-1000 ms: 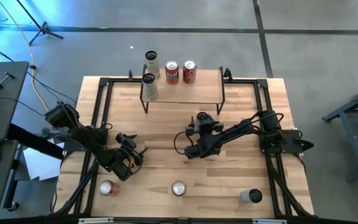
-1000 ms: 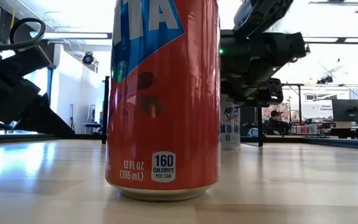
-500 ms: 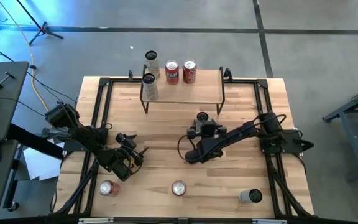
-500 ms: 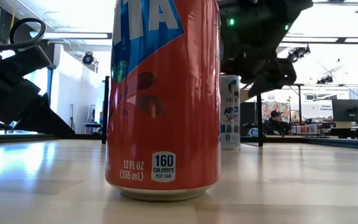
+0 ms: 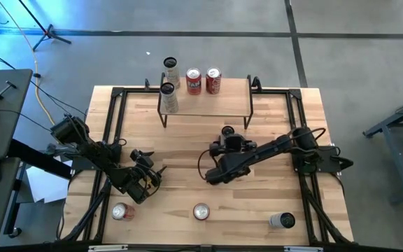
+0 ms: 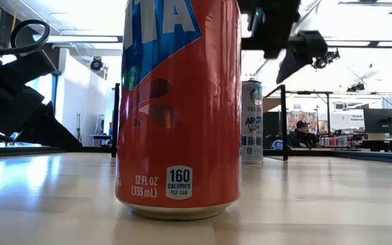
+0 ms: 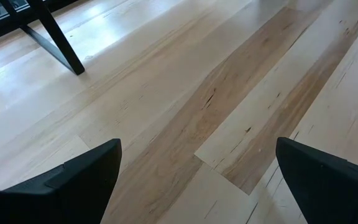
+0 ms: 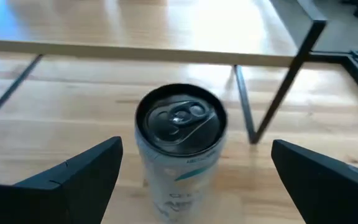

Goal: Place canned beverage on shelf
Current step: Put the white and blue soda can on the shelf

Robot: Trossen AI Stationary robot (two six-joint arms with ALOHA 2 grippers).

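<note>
A white beverage can [image 8: 179, 127] is seen standing upright on the tabletop [image 5: 180, 143], in front of the shelf [image 5: 222, 101] and not on it. Its black lid and pull tab are shown from above in the right wrist view. In the low view the same can [image 6: 252, 122] is seen standing well behind a large orange soda can [image 6: 179, 102]. The right tool [image 8: 196, 149] is held over the white can with its fingers spread wide, one on either side of the can. The can is not touched and nothing is gripped. In the low view this tool [image 6: 284, 37] is seen clear above the can's top.

On the shelf's top board two red cans [image 5: 203, 81] are set side by side, and a tall white can [image 5: 168, 96] is placed at its left end. Another white can [image 5: 171, 69] is seen at the back left (whether it stands on the board or behind it cannot be told).

The left tool [image 5: 156, 173] is kept over bare wood at the left front of the tabletop, with its fingers [image 7: 73, 180] wide apart and empty.

Along the front edge a red can [image 5: 120, 211], the orange can [image 5: 201, 211] and a white can [image 5: 282, 221] are found
</note>
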